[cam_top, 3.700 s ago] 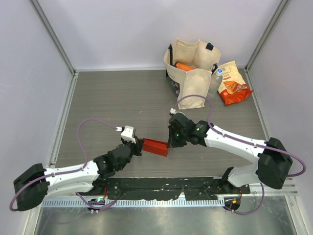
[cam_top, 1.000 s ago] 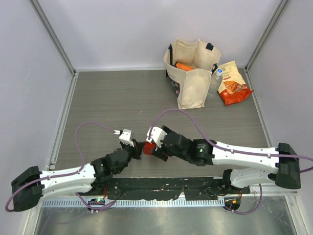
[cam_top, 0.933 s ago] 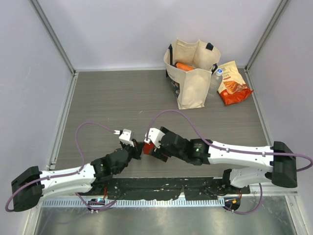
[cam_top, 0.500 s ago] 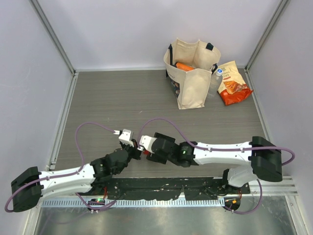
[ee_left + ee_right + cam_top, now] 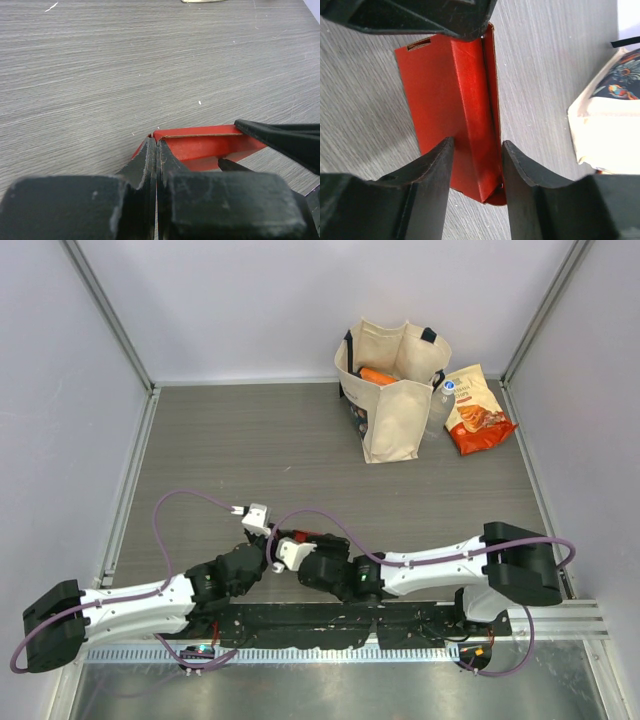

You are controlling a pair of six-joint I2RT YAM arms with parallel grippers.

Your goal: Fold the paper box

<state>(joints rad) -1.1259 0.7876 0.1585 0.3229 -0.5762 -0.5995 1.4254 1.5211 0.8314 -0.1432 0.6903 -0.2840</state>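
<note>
Left gripper (image 5: 155,150): shut tight, clamped on one thin upright edge of the paper box (image 5: 445,100). Red card shows on both sides of the pressed-together fingers. Reads as an anchor hold, so the box can't slide or spin while the other arm works on it.
Left arm: stretched low along the near edge of the table (image 5: 250,440), reaching in from the near left corner. The low angle suits clamping the card's upright edge from the side.
Paper box: held above the table by the near edge, left of middle, between the two grippers. Partly formed: one flat panel lying down, one long panel standing up along a crease, and a small slot at the end by the left gripper. One side open, so I judge the fold not finished.
Right gripper (image 5: 476,167): jaws apart, one on each side of the raised long panel, at the box end opposite the left gripper. Both sit right against the card. Real pinch or just bracketing: cannot tell.
Why there: probably to press that panel over along its crease, working against the left hold.
Right arm: laid along the near edge from the near right corner, reaching left.
Tote bag (image 5: 395,400): upright toward the far right of the table, well apart from the work, not involved.
Snack bag (image 5: 478,410): just right of the tote bag, by the far right corner, not involved.
Risk: thin card could buckle or slip out of the left clamp if the squeeze lands off the crease.
</note>
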